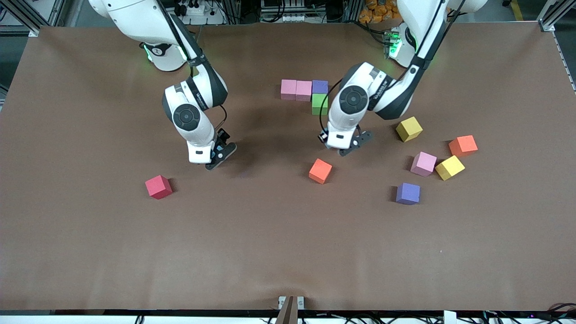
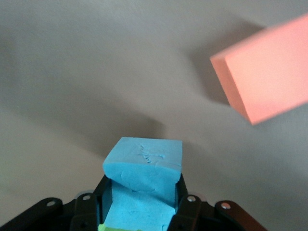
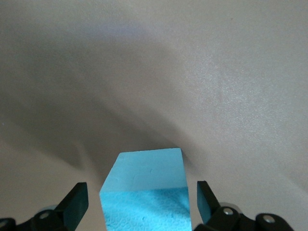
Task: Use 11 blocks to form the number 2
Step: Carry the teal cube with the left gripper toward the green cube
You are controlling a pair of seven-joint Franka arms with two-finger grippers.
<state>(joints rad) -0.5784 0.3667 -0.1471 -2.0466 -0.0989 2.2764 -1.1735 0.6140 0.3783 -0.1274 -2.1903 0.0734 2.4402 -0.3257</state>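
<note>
Two pink blocks [image 1: 288,88] [image 1: 303,89] and a purple block [image 1: 320,86] form a row, and a green block [image 1: 320,104] touches the purple one on the side nearer the camera. Beside the green block, my left gripper [image 1: 344,148] is shut on a blue block [image 2: 144,166], which bulges between the fingers [image 2: 182,195]. An orange block [image 1: 320,171] lies just nearer the camera. My right gripper [image 1: 216,157] stands open around a second blue block [image 3: 144,192], its fingers [image 3: 77,204] apart from it. The arms hide both blue blocks in the front view.
A red block [image 1: 158,186] lies toward the right arm's end. Toward the left arm's end lie two yellow cubes [image 1: 409,128] [image 1: 449,167], a reddish block [image 1: 463,145], a pink block [image 1: 423,164] and a purple block [image 1: 408,193].
</note>
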